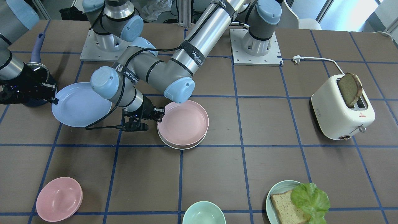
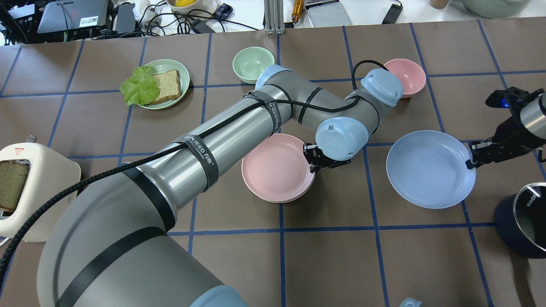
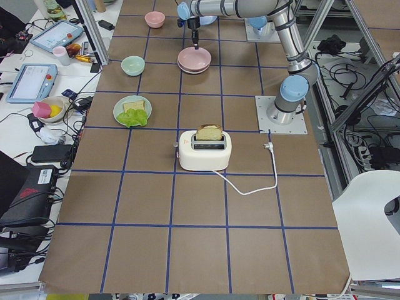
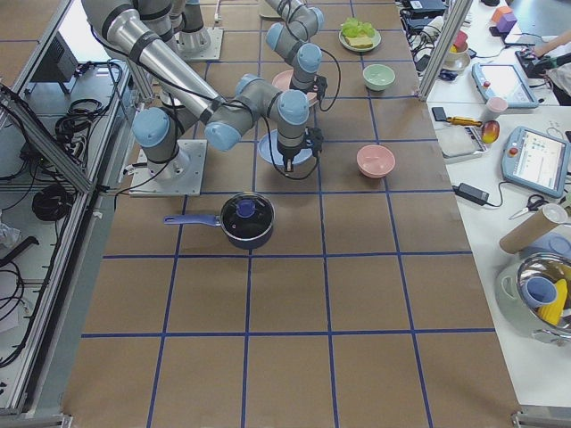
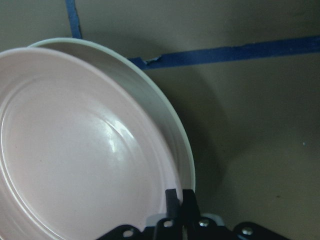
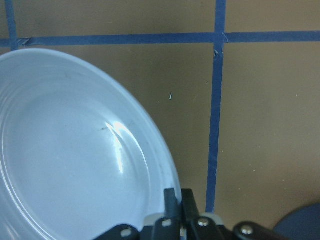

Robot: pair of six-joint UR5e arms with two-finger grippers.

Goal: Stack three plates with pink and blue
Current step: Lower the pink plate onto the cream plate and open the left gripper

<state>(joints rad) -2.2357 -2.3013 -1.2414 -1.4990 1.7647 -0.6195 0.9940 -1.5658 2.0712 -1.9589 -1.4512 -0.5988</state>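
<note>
The pale pink plate (image 1: 183,123) is held just above the cream-white plate (image 1: 182,147) at the table's middle; only the white rim shows in the left wrist view (image 5: 165,120). My left gripper (image 1: 160,113) reaches across and is shut on the pink plate's rim (image 5: 100,150). The periwinkle blue plate (image 1: 80,104) is apart from these two, on the robot's right side. My right gripper (image 1: 54,99) is shut on the blue plate's rim, as the right wrist view (image 6: 179,197) shows. I cannot tell whether the blue plate is off the table.
A dark pot (image 2: 527,217) with a blue handle stands close behind my right gripper. A pink bowl (image 1: 59,199), a teal bowl (image 1: 203,213) and a teal plate (image 1: 273,193) with bread and lettuce line the far edge. A white toaster (image 1: 339,109) stands on the robot's left.
</note>
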